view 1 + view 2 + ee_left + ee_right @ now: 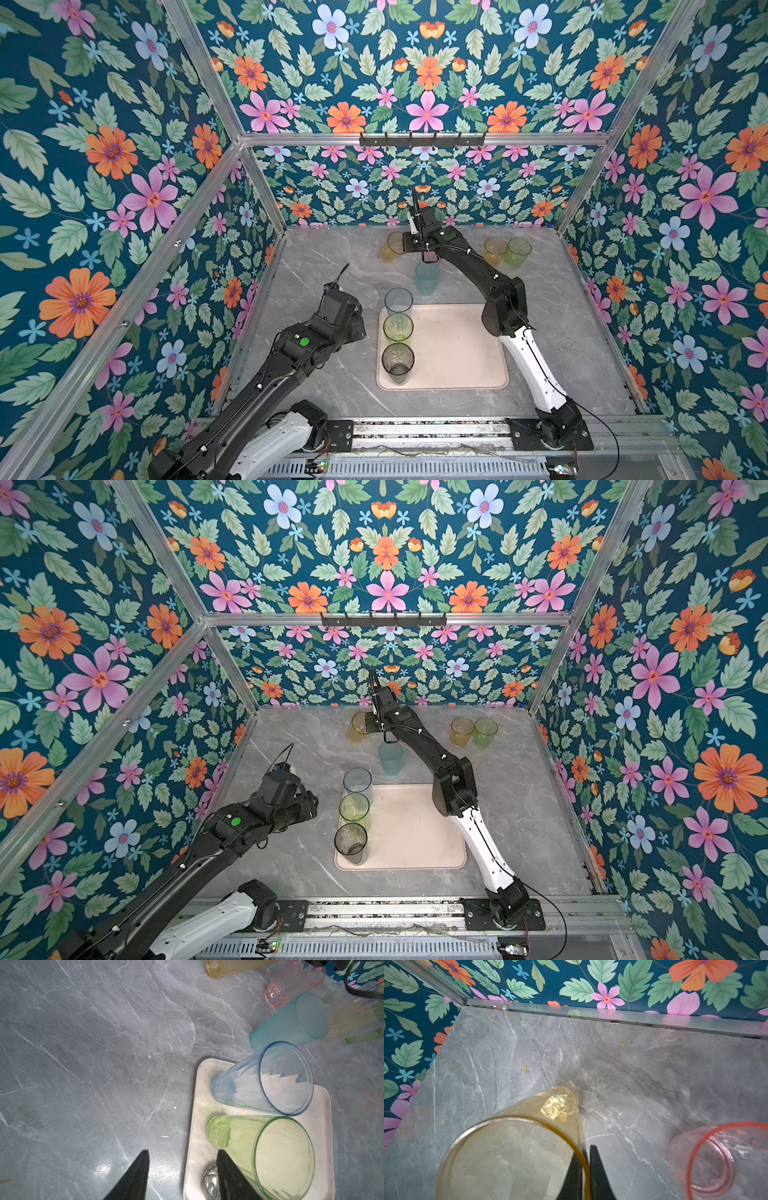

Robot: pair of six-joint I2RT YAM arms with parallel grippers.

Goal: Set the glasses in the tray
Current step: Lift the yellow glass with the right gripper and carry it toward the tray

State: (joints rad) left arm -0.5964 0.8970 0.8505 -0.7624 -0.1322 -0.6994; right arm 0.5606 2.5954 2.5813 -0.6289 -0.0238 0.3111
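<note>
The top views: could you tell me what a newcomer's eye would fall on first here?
The loud floral walls all around strike first. Along the left edge of the cream tray in both top views stand a blue-grey tumbler, a yellow-green tumbler and a smoky dark tumbler in a column. At the back of the marble table, the right claw pinches the rim of an amber tumbler.

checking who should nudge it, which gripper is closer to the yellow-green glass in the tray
Left. The left gripper hangs open beside the tray's left edge, next to the yellow-green glass. The right gripper is well behind the tray, pinching the amber glass at its rim.
</note>
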